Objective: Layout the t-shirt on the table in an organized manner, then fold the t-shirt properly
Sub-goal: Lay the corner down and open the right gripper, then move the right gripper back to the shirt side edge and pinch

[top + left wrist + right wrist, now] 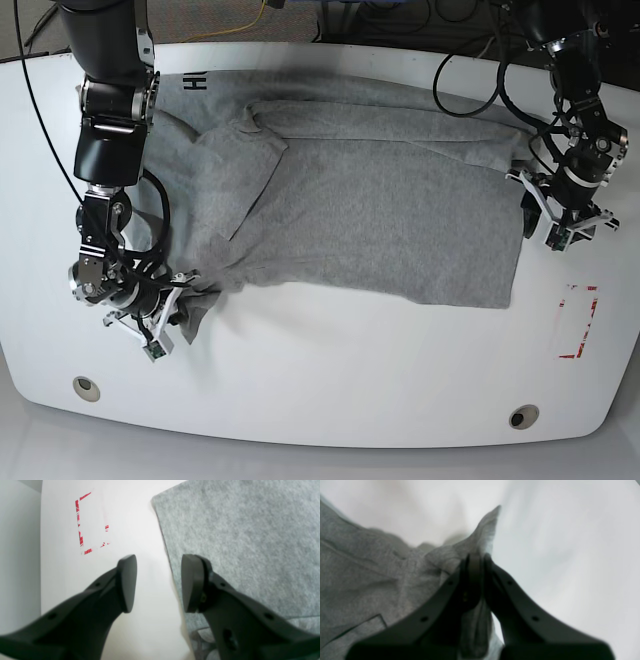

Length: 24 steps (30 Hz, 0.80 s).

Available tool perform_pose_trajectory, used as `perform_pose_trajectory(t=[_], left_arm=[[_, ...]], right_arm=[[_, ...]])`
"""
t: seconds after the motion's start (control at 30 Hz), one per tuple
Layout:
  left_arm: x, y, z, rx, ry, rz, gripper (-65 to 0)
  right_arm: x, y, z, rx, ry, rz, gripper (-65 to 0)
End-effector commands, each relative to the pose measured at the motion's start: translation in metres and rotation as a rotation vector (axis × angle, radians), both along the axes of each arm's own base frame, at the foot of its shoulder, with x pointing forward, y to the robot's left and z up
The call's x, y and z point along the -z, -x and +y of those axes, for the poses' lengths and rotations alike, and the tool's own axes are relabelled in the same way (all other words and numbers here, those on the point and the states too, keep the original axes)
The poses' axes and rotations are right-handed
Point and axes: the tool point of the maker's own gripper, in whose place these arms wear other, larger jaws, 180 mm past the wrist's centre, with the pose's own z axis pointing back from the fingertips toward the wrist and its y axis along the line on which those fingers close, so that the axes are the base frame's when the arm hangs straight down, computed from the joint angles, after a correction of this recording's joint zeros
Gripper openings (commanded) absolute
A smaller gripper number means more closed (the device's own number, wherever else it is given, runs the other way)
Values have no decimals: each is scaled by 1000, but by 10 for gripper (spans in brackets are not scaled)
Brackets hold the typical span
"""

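My right claw (475, 562) pinches a corner of the grey t-shirt (380, 210) spread on the white counter (330, 380), ready to straighten it, while my left claw (159, 582) hangs open over the opposite edge.

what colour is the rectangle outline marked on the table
Red, broken in places. The outline on the table shows best in the left wrist view.

A yellow cable (262, 12) is seen lying on a dark floor (200, 22). To the right of the yellow cable, a tangle of black cables (410, 18) is spread over the same floor. Between them a small blue patch (350, 5) is glimpsed, too small to be identified. Far below the yellow cable, a pale grey strip of ground (300, 464) is shown.
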Motion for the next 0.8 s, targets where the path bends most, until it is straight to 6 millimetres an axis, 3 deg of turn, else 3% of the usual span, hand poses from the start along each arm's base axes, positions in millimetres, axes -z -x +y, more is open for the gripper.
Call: perform_pose_trajectory(t=[0.0, 0.17, 0.23, 0.3, 0.5, 0.77], left_arm=[[-16, -7, 2, 4, -4, -54, -383], [-16, -7, 2, 4, -3, -54, -383], [-16, -7, 2, 4, -3, -54, -383], [-16, -7, 2, 4, -3, -54, -383], [-16, -7, 1, 4, -2, -55, -383], [-16, -7, 0, 7, -2, -54, -383]], right_arm=[[-35, -21, 1, 0, -28, -109, -548], [-41, -25, -2, 2, -36, -145, -295], [-44, -23, -15, 12, -11, -147, -194], [-45, -21, -25, 20, 10, -148, -132], [-50, -2, -57, 36, 90, -161, -142], [-17, 53, -82, 61, 144, -101, -168]])
